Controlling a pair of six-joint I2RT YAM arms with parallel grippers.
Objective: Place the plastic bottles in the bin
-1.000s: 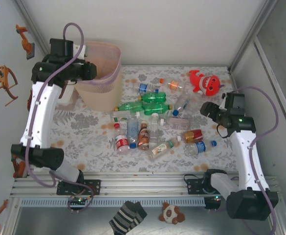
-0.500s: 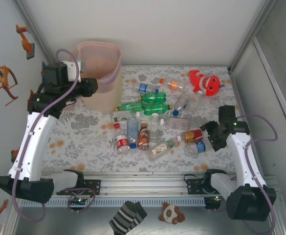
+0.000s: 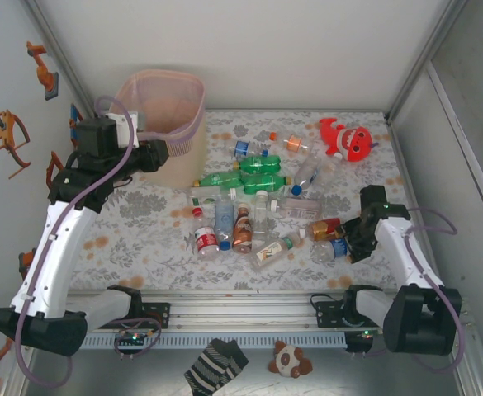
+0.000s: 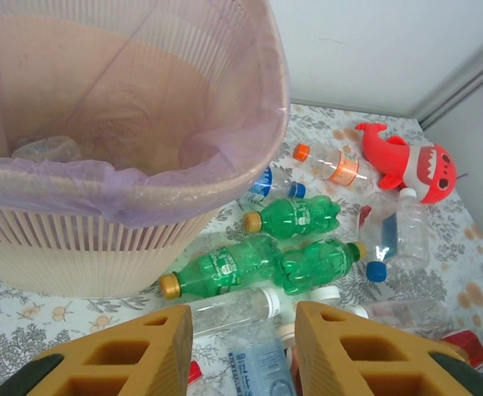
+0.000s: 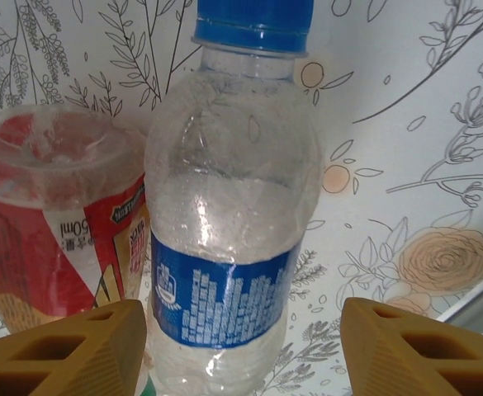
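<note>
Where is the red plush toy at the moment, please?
In the top view, the red plush toy lies at the far right of the table, just right of the orange-capped bottle.

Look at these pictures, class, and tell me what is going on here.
Two robot arms are clearing plastic bottles into the bin. The right gripper is low over a blue-labelled bottle, its fingers open on either side and not yet closed. The left gripper hangs open and empty by the bin, which seems to hold one clear bottle. The rest, including the green bottles, lie on the table.
</note>
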